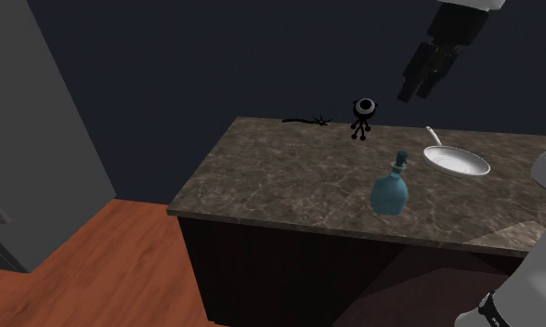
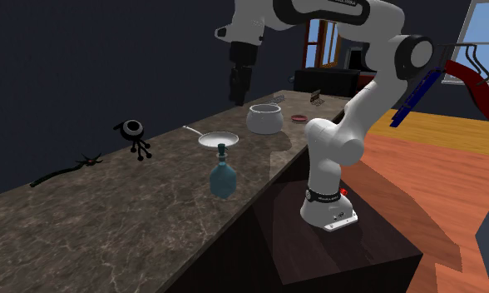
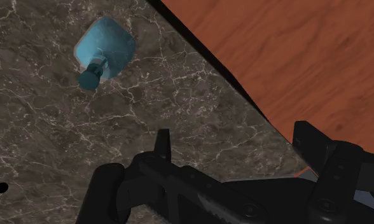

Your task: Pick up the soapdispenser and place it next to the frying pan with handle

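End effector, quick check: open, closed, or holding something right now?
End effector: open, fingers apart, holding nothing. The blue soap dispenser stands on the counter, well clear of it.

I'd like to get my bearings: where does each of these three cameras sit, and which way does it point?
Shoulder view: beside and behind the stand, looking down over the counter at the blue soap dispenser and frying pan; end effector above, arm parts at the right edge.
Second exterior view: near one counter end, looking along it; the whole white arm shows.
Wrist view: on the hand, looking down at the dispenser; open black fingers show.
Both exterior views share dispenser, pan and end effector.
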{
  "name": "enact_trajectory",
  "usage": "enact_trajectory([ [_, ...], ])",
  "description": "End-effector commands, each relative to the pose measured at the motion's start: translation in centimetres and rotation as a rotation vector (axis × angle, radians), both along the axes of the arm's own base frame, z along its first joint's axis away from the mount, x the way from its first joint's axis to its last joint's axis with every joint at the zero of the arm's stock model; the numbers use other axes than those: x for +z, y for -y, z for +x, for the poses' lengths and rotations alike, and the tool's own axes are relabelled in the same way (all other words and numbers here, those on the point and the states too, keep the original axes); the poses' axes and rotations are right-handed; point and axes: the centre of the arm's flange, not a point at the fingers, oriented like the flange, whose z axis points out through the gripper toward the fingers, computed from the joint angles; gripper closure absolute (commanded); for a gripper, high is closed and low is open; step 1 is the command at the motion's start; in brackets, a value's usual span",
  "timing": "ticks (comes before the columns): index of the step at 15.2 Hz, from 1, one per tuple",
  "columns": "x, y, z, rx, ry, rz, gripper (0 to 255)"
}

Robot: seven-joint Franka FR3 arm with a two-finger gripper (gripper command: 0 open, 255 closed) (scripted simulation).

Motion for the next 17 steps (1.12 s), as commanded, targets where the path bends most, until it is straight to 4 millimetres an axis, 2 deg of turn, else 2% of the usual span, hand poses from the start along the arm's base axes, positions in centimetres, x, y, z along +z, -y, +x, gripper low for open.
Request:
enact_trajectory([
  [1, 0.0, 0.0, 0.0, 0.000, 0.000, 0.000, 0],
  [17, -15.7, 13.6, 3.1, 0.024, -0.031, -0.014, 0],
])
